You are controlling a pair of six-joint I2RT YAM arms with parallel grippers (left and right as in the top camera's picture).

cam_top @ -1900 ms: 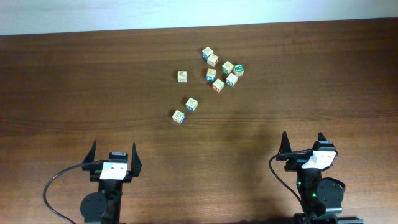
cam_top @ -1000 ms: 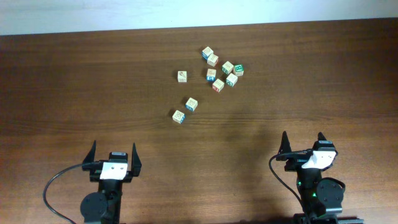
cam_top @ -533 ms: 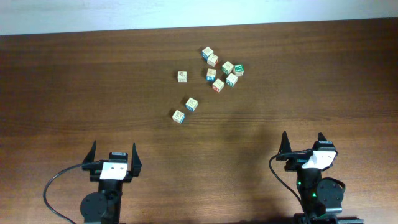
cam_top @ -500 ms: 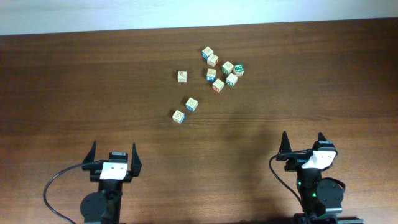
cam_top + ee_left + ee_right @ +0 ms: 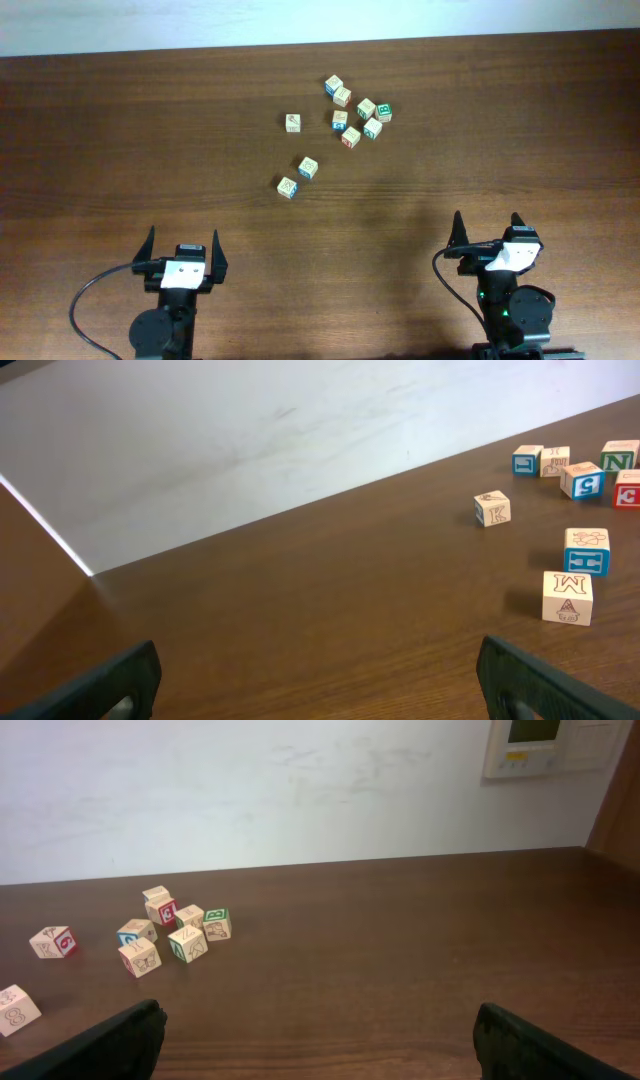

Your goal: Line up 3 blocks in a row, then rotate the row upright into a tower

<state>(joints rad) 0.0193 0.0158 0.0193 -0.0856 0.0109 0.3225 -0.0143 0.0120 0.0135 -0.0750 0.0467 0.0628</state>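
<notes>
Several pale wooden letter blocks lie on the far middle of the brown table. Three sit apart from the cluster: a tan one point(image 5: 292, 122), a blue-sided one point(image 5: 308, 167) and one nearest the arms point(image 5: 288, 187). The left wrist view shows them as a K cube point(image 5: 492, 509), a blue-sided cube point(image 5: 586, 550) and an M cube point(image 5: 567, 597). My left gripper point(image 5: 183, 240) and right gripper point(image 5: 487, 222) rest open at the near edge, far short of the blocks, with nothing between their fingers.
The tight cluster point(image 5: 355, 115) to the right holds a red-sided cube point(image 5: 350, 137) and a green-faced cube point(image 5: 384, 114). In the right wrist view the cluster point(image 5: 170, 935) sits far left. A white wall borders the table's far edge point(image 5: 320, 42).
</notes>
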